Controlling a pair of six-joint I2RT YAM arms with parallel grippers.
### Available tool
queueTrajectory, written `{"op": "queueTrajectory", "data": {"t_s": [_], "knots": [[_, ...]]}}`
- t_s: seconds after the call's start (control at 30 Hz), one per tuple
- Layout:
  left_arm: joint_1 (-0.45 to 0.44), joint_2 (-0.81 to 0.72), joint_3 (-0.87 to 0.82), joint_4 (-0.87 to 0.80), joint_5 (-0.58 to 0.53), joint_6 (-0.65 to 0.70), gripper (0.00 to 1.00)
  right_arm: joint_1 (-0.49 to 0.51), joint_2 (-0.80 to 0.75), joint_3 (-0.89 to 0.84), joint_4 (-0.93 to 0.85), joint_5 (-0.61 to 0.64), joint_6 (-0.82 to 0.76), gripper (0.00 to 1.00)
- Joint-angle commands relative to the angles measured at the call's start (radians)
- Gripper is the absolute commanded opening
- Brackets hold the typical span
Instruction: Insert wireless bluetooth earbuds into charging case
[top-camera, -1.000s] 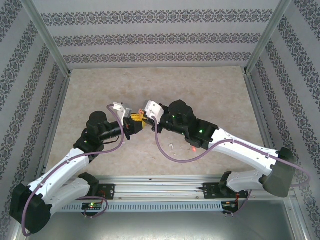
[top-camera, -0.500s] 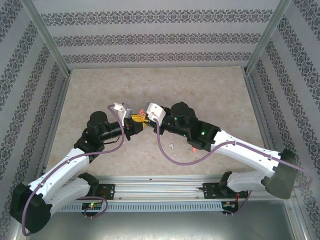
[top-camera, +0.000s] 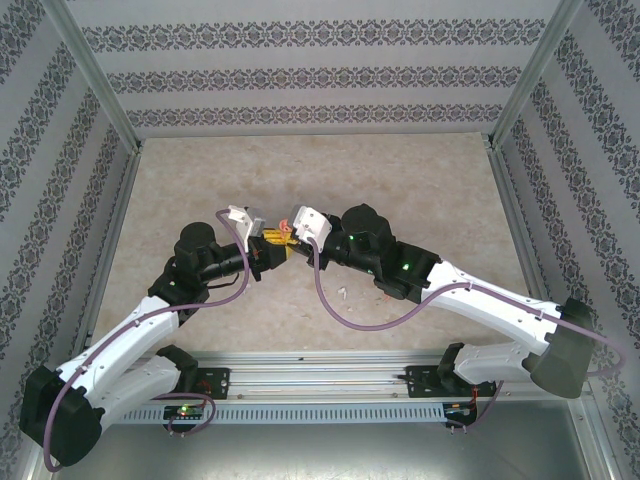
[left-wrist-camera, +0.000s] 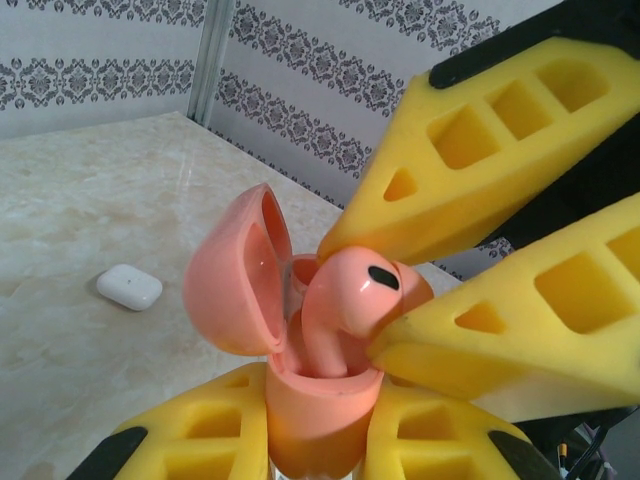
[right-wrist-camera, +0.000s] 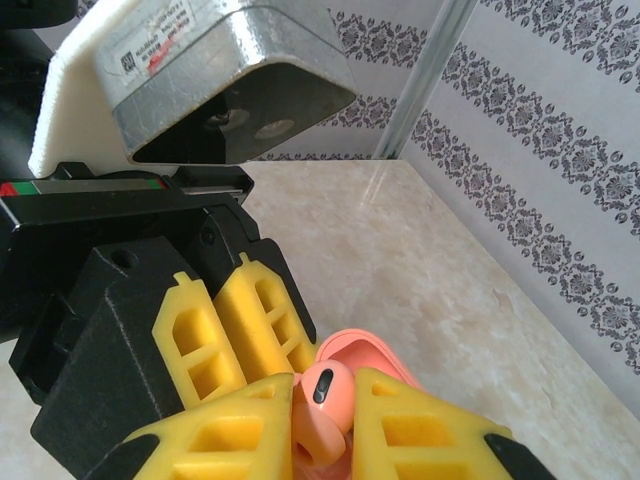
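Observation:
In the left wrist view my left gripper (left-wrist-camera: 318, 425) is shut on a salmon-pink charging case (left-wrist-camera: 315, 400), held upright with its lid (left-wrist-camera: 228, 285) swung open to the left. A salmon-pink earbud (left-wrist-camera: 352, 292) stands with its stem down in the case's well. My right gripper (left-wrist-camera: 356, 296) comes in from the upper right, its yellow fingers (left-wrist-camera: 480, 140) clamped on the bud's head. From the right wrist, the same earbud (right-wrist-camera: 326, 392) sits pinched in my right gripper (right-wrist-camera: 326, 405), above the open case (right-wrist-camera: 375, 352). Seen from above, both grippers (top-camera: 276, 245) meet mid-table.
A white closed case (left-wrist-camera: 130, 287) lies on the marble tabletop beyond the pink case. A white earbud (top-camera: 343, 293) lies on the table under the right arm's cable. Patterned walls and metal posts (right-wrist-camera: 425, 70) ring the table.
My right arm has edged slightly right, away from the left gripper. A pink earbud seen by the right forearm earlier is now covered by it. The left arm is still.

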Motion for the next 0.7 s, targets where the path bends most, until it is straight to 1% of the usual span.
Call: {"op": "queueTrajectory", "data": {"t_s": [0.0, 0.47, 0.67], "knots": [[-0.003, -0.005, 0.057, 0.081, -0.052, 0.001, 0.00, 0.019, 0.025, -0.033, -0.062, -0.116, 0.028, 0.17], [-0.003, -0.019, 0.056, 0.061, -0.085, 0.031, 0.00, 0.019, 0.053, -0.047, -0.038, -0.145, 0.081, 0.20], [-0.003, -0.019, 0.058, 0.045, -0.099, 0.044, 0.00, 0.018, 0.056, -0.049, -0.041, -0.142, 0.099, 0.25]]}}
